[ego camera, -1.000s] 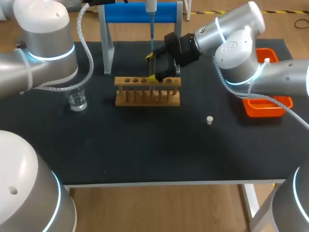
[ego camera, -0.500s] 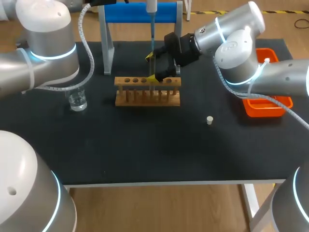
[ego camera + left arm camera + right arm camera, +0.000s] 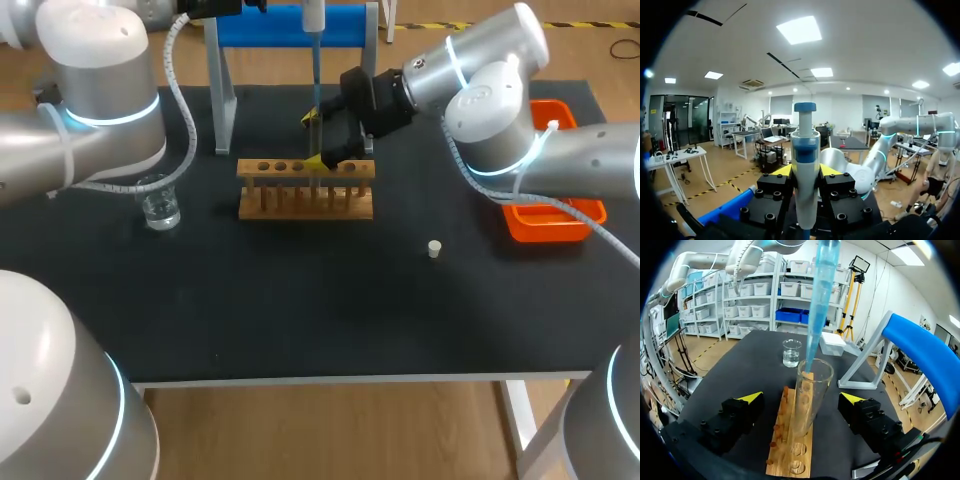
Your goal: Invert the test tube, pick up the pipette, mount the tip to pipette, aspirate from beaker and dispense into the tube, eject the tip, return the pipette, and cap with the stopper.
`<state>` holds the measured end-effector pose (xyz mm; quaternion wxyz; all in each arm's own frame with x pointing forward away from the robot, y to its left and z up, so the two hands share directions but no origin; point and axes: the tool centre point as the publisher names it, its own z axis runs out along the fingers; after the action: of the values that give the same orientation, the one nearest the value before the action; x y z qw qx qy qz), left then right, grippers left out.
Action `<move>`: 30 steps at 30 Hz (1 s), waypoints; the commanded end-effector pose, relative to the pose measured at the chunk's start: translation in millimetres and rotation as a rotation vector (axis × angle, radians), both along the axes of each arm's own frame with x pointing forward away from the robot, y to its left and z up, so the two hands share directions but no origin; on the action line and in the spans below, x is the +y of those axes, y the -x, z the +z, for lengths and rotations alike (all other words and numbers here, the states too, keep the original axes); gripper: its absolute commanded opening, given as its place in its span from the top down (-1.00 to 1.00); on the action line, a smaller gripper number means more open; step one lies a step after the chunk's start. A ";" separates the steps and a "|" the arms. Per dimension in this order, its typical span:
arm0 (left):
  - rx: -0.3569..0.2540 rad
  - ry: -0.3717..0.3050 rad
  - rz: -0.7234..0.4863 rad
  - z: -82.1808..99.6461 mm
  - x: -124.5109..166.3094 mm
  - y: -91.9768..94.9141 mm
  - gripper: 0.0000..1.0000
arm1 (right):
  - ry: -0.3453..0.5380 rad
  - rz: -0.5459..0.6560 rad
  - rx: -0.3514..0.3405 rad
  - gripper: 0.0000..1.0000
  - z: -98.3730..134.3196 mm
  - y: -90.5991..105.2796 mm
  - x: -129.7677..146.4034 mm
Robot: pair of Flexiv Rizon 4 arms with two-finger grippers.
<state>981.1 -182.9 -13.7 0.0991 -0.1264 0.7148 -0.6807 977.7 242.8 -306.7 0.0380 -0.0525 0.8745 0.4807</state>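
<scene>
The left gripper (image 3: 806, 171) pinched the pipette (image 3: 805, 145) upright, its tip (image 3: 816, 315) pointing straight down into the mouth of the tube (image 3: 810, 400). The right gripper (image 3: 802, 397) stood spread either side of the tube, not touching it.

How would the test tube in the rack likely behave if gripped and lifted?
The test tube looks like thin clear glass, so probably fragile and slippery. Tall and narrow, it would likely tip without the wooden rack holding it upright.
</scene>
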 end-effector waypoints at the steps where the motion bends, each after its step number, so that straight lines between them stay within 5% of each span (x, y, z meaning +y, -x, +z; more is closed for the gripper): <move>1: 0.004 0.003 -0.004 -2.8 0.1 -2.7 1.00 | 0.004 0.001 0.002 -1.00 1.5 0.3 -1.0; 30: 0.014 -0.035 0.024 -9.8 6.5 -10.6 1.00 | 0.004 0.001 0.002 -1.00 1.5 0.3 -1.0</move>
<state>990.2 -175.9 -24.5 0.1044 -0.1380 0.7254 -0.6662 977.7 242.8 -306.7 0.0380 -0.0525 0.8745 0.4807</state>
